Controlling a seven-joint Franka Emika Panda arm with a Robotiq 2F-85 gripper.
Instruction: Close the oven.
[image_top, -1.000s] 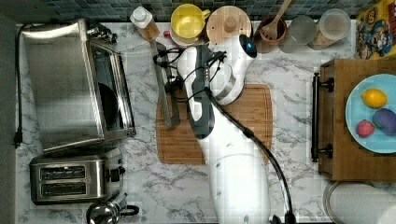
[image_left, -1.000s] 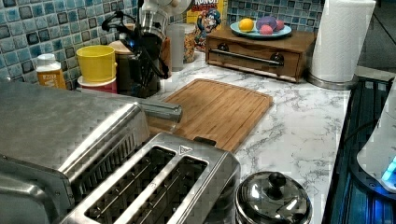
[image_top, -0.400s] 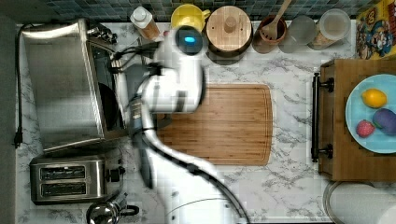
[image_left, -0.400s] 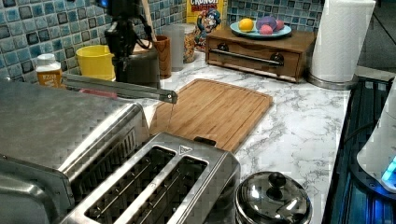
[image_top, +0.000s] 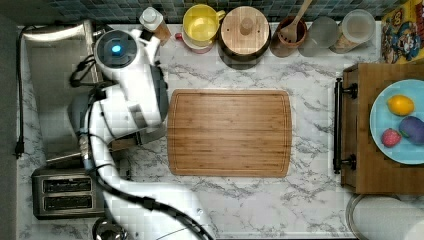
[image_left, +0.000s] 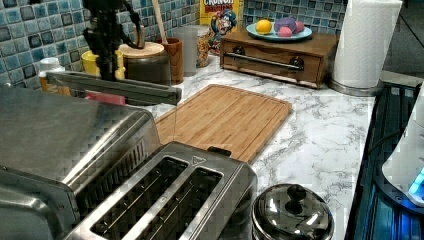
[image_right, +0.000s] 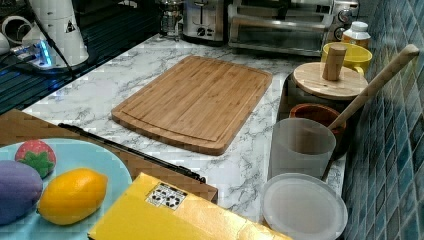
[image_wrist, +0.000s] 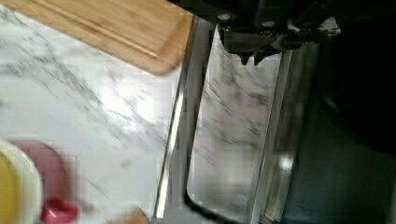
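Top view: the large brushed stainless-steel oven (image_top: 55, 95) sits at the marble bench's (image_top: 310, 200) left end, and the white arm, over the bamboo board a second ago, now reaches above it.

Left view: its glass-paned door (image_left: 115, 89), then nearly flat, is raised partway, presumably pushed.

Wrist view: the pincer (image_wrist: 254, 53) hangs by the door; its state I cannot tell.

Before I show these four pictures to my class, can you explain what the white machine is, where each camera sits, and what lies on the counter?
The white machine is a robot arm reaching over a steel toaster oven. One camera looks straight down, two look from opposite ends of the counter, and one rides on the wrist. The oven door stands part-way open, tilted up in the left view. The gripper hangs just above its glass. On the marble counter lie a wooden cutting board, a two-slot toaster and a yellow mug.
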